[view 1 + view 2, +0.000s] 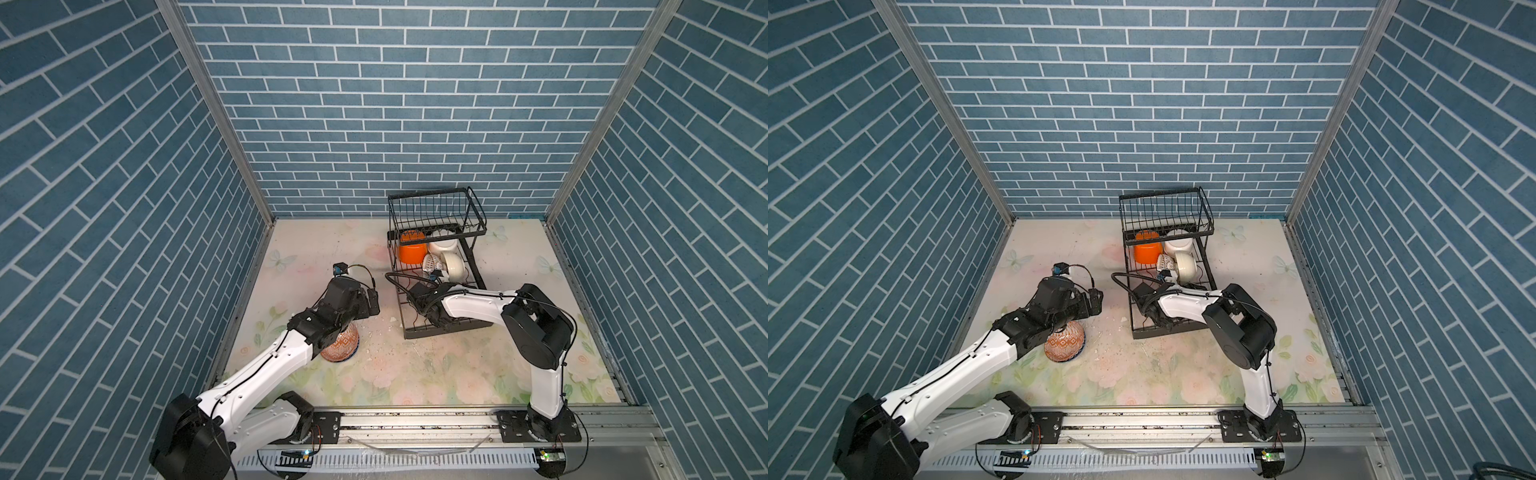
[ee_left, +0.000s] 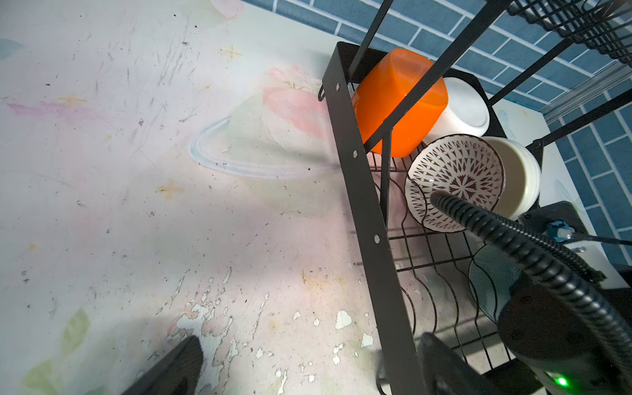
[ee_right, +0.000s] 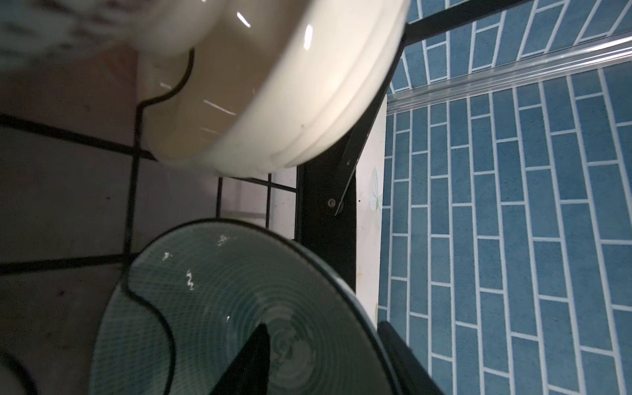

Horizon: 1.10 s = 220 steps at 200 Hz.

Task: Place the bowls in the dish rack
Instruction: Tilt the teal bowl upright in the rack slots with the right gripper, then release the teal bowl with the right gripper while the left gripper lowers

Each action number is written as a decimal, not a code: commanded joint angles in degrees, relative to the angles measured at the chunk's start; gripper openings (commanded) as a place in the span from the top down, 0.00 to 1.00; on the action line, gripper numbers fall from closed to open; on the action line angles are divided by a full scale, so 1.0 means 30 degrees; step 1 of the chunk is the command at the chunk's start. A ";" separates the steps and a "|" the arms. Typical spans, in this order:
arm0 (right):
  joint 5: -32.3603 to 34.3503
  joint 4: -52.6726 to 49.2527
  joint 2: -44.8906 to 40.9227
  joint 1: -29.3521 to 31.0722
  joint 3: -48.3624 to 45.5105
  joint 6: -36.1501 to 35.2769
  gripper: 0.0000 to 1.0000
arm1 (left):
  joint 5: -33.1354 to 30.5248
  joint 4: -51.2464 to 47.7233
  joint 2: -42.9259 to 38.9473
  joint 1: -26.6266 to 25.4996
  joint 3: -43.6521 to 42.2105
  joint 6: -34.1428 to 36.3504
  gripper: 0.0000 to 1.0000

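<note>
Right gripper: jaws apart around the rim of the green bowl, standing on edge between the divider wires of the dish rack, just beside the cream bowl. Step in hand, judged: letting go. Left gripper: wide apart, empty, near the rack. Next: withdraw without tipping, then fetch the orange patterned bowl lying on the table.
</note>
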 commanded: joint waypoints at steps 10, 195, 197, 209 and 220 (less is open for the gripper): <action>-0.0462 -0.0414 -0.0743 0.0103 0.0283 0.0419 0.39 | -0.0264 -0.0280 -0.0240 0.0165 -0.0334 0.0213 0.00; -0.8021 0.4584 -0.7723 0.0091 -0.1516 -0.3712 0.17 | -0.0837 -0.1939 -0.0189 0.0312 0.0241 0.0282 0.00; -0.8145 0.4578 -0.7763 0.0088 -0.1498 -0.3747 0.17 | -0.0874 -0.1984 -0.0171 0.0312 0.0271 0.0274 0.00; -0.8687 0.4521 -0.7847 0.0094 -0.1370 -0.3868 0.17 | -0.0971 -0.2282 -0.0150 0.0316 0.0383 0.0264 0.00; -0.9281 0.4512 -0.7937 0.0089 -0.1250 -0.3968 0.18 | -0.1051 -0.2462 -0.0166 0.0320 0.0421 0.0243 0.00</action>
